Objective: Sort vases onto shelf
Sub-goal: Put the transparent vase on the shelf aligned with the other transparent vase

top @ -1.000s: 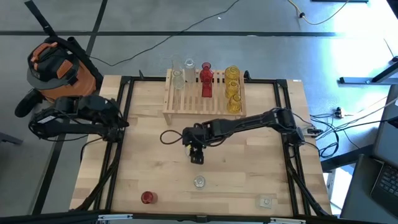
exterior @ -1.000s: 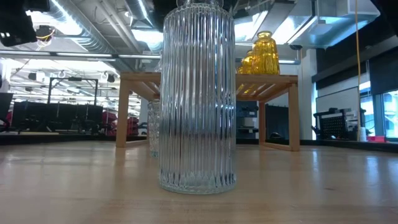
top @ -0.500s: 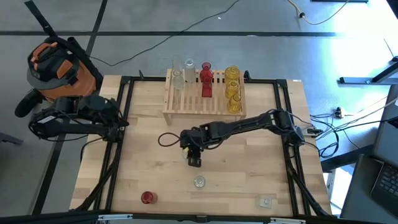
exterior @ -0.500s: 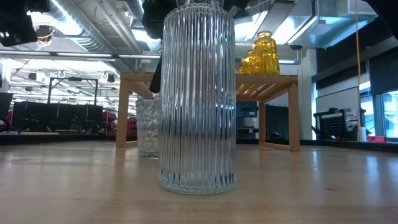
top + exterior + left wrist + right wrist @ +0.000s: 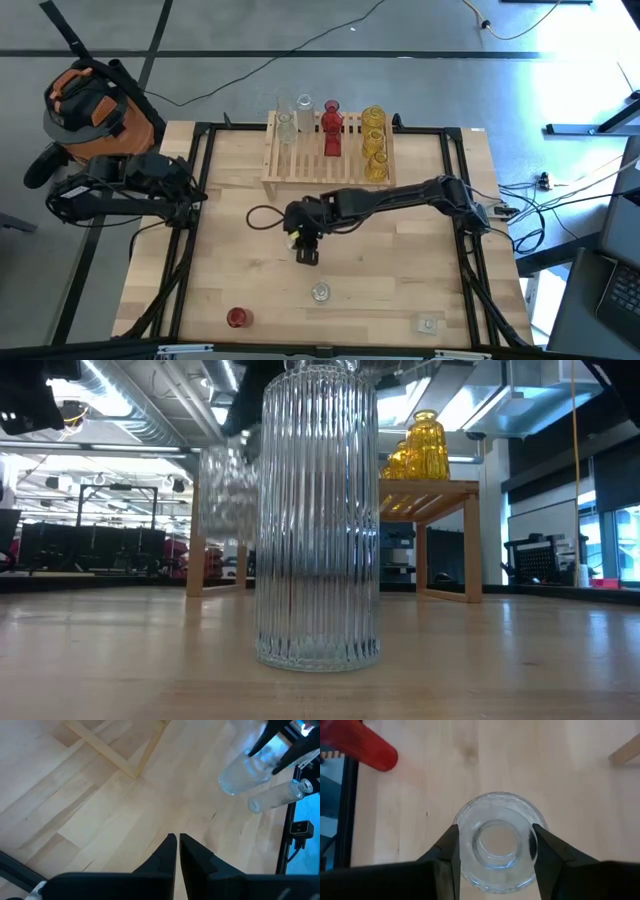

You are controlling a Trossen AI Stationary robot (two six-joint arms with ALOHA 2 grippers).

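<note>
right gripper (image 5: 495, 847) clamping clear ribbed vase (image 5: 496, 841), frame centre, round mouth showing | left gripper (image 5: 177, 840) sitting closed, empty

In the low view, a blurred clear glass vase (image 5: 228, 495) is showing upper left, partly hidden behind the tall ribbed clear vase (image 5: 318, 520).

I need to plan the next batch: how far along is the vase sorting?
Done: clear, red and yellow vases stand in rows on the shelf. In hand: the right gripper grips a clear vase, lifted off the table in the low view. Left: a red vase and a clear one near the front edge. The left gripper waits shut.
</note>
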